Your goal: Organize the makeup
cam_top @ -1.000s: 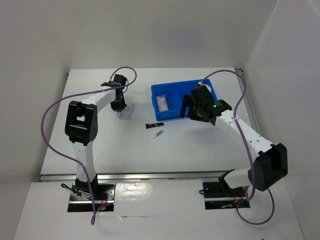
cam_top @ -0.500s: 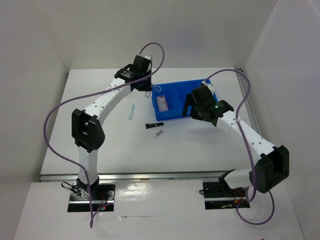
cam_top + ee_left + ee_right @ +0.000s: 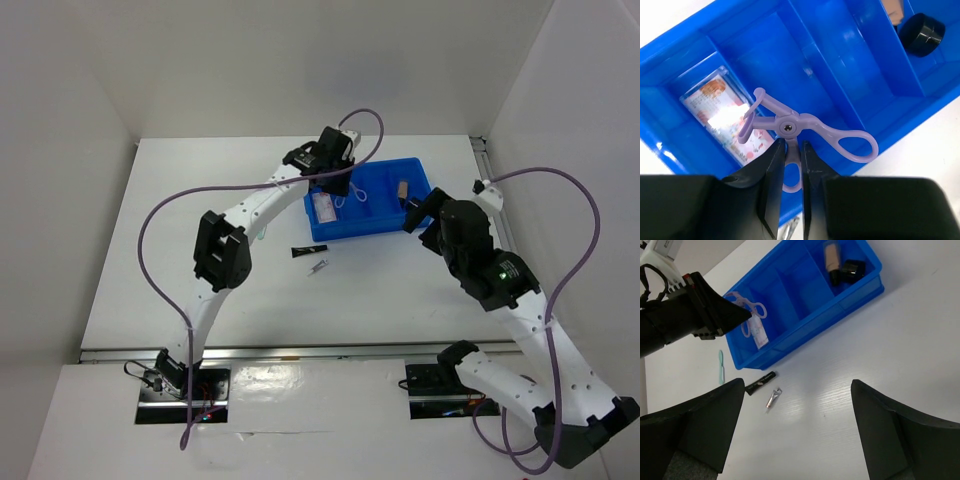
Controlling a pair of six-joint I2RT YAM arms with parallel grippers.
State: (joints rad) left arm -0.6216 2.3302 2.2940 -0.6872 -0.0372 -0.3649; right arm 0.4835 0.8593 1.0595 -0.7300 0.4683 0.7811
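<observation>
My left gripper (image 3: 793, 145) is shut on the handle of a lilac eyelash curler (image 3: 790, 125), which hangs over the blue divided bin (image 3: 670, 45). In the bin lie a clear pinkish flat case (image 3: 722, 117), a tan bottle (image 3: 830, 257) and a dark round compact (image 3: 924, 34). In the top view the left gripper (image 3: 338, 188) is above the bin's left half (image 3: 420, 172). A slim black tube (image 3: 760, 382) and a tiny silver stick (image 3: 773, 398) lie on the table in front of the bin. My right gripper (image 3: 797, 385) is open and empty above the table, right of the bin (image 3: 425, 208).
A thin teal stick (image 3: 721, 367) lies on the table left of the bin. White walls enclose the table at the back and on both sides. The left arm stretches from the near left across to the bin.
The left arm swung right from the table beside the teal stick to above the bin, carrying the curler. The right arm pulled back from the bin toward the right.
</observation>
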